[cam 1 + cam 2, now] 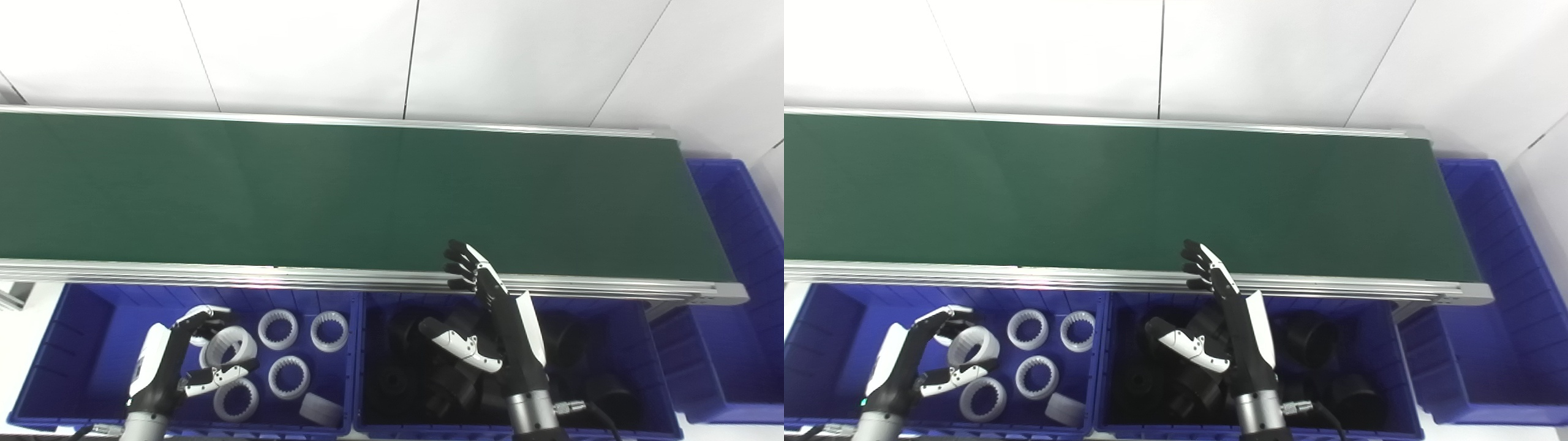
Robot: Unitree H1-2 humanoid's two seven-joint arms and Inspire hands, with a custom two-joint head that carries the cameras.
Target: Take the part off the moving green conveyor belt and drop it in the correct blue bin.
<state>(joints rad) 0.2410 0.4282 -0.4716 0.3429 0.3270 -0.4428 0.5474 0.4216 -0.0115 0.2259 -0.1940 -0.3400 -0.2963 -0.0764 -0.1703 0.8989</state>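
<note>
Two hands | left hand (184, 358) gripping white ring (229, 346) over left bin (73, 343), positioned for release | right hand (490, 318) spread open, empty, near belt (306, 190)

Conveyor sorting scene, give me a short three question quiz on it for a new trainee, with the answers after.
1. True or false: the left hand holds a white ring over the left blue bin.
2. Which colour are the parts in the middle blue bin? A white, B black, C red.
3. Fill in: the green conveyor belt carries ____ parts in view.

Key: 1 true. 2 B. 3 no. Note that the right hand is open, fingers reaching up to the belt's near rail.
</note>
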